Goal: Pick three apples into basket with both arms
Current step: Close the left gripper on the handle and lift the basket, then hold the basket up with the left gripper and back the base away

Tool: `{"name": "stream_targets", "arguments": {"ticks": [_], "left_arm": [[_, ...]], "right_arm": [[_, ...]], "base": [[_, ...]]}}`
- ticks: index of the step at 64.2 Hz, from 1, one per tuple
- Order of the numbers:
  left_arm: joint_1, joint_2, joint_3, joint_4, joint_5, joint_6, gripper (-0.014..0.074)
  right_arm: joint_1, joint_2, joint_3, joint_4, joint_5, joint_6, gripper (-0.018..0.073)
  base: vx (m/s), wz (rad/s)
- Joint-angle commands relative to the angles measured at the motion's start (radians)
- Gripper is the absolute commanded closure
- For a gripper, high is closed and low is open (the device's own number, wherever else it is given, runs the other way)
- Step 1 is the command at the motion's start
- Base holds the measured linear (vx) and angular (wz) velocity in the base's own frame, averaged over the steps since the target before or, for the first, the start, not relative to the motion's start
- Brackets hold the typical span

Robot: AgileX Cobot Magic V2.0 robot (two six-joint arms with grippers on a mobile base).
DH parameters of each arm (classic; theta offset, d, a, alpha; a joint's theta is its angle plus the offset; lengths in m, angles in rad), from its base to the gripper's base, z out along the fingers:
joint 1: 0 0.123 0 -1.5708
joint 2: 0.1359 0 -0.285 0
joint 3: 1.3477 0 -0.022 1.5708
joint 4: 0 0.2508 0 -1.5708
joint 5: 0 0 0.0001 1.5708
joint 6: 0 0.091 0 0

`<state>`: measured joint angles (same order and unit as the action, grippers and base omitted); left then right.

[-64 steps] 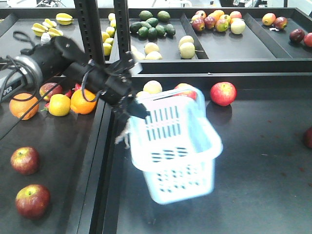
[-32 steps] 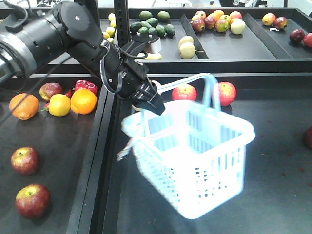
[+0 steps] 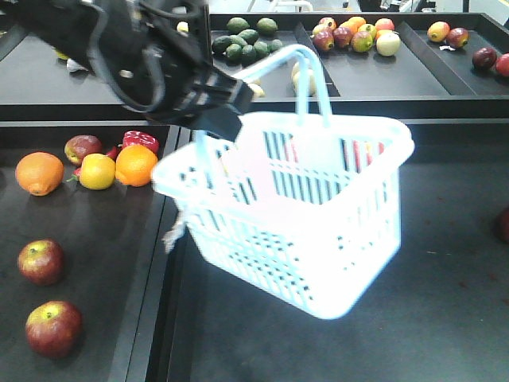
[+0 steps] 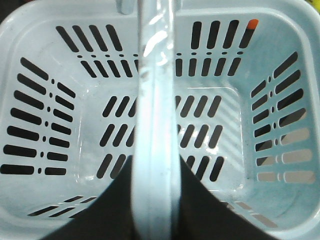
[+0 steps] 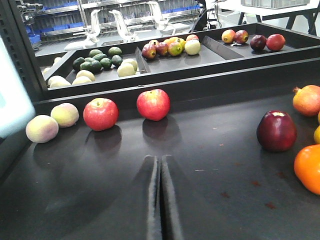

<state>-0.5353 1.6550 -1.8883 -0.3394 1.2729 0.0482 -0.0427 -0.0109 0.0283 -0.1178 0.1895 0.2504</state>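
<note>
Basket (image 3: pixel 318 239) is up in the air, centre of the front view, hanging clear of the black table (image 3: pixel 445 318), its long side running roughly 9 to 3 o'clock. The left wrist camera looks straight down into it: bare floor, no fruit inside. Left claw (image 3: pixel 227 115) is clamped on the hoop handle at the basket's 11 o'clock, with the arm reaching in from the upper left.

Over to the right claw (image 5: pixel 159 161): fingers pressed together, empty, held low and level over the table. Ahead of it the left apple (image 5: pixel 100 114) sits at 11 o'clock and the right apple (image 5: pixel 153 104) at 12, both near, side by side against the tray wall. A third apple (image 3: pixel 41 261) lies at the basket's 9 o'clock.

My call: the free right arm takes those two, and it must open first.
</note>
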Motion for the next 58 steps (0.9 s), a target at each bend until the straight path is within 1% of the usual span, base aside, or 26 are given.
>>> {"name": "stream_targets", "arguments": {"ticks": [1, 5, 10, 20, 30, 33, 38, 43, 51, 58], "left_arm": [[-0.005, -0.109, 0.044, 0.029, -0.023, -0.039, 0.0604], [-0.005, -0.161, 0.114, 0.049, -0.032, -0.048, 0.0604], [-0.005, -0.23, 0.201, 0.056, -0.077, -0.06, 0.0604], [-0.005, -0.367, 0.36, 0.061, -0.231, -0.113, 0.0604], [-0.005, -0.474, 0.501, 0.061, -0.368, -0.115, 0.0604], [-0.005, -0.492, 0.528, 0.061, -0.388, -0.114, 0.0604], [-0.005, -0.505, 0.559, 0.061, -0.381, -0.114, 0.0604], [-0.005, -0.507, 0.577, 0.061, -0.345, -0.114, 0.0604], [-0.005, -0.506, 0.58, 0.061, -0.286, -0.114, 0.0604], [-0.005, -0.506, 0.58, 0.061, -0.271, -0.114, 0.0604]], "right_arm": [[-0.005, -0.011, 0.015, -0.01, -0.075, -0.005, 0.0561], [-0.005, -0.011, 0.015, -0.01, -0.075, -0.005, 0.0561], [-0.005, -0.011, 0.015, -0.01, -0.075, -0.005, 0.0561], [-0.005, -0.011, 0.015, -0.01, -0.075, -0.005, 0.0561], [-0.005, -0.011, 0.015, -0.01, -0.074, -0.005, 0.0561], [-0.005, -0.011, 0.015, -0.01, -0.074, -0.005, 0.0561], [-0.005, -0.011, 0.015, -0.01, -0.074, -0.005, 0.0561], [-0.005, -0.011, 0.015, -0.01, -0.074, -0.005, 0.0561], [-0.005, -0.011, 0.015, -0.01, -0.074, -0.005, 0.0561], [-0.005, -0.011, 0.015, -0.01, -0.074, -0.005, 0.0561]], "base": [[0.0, 0.0], [0.0, 0.0], [0.0, 0.0], [0.0, 0.0], [0.0, 0.0], [0.0, 0.0], [0.0, 0.0], [0.0, 0.0], [0.0, 0.0], [0.0, 0.0]]}}
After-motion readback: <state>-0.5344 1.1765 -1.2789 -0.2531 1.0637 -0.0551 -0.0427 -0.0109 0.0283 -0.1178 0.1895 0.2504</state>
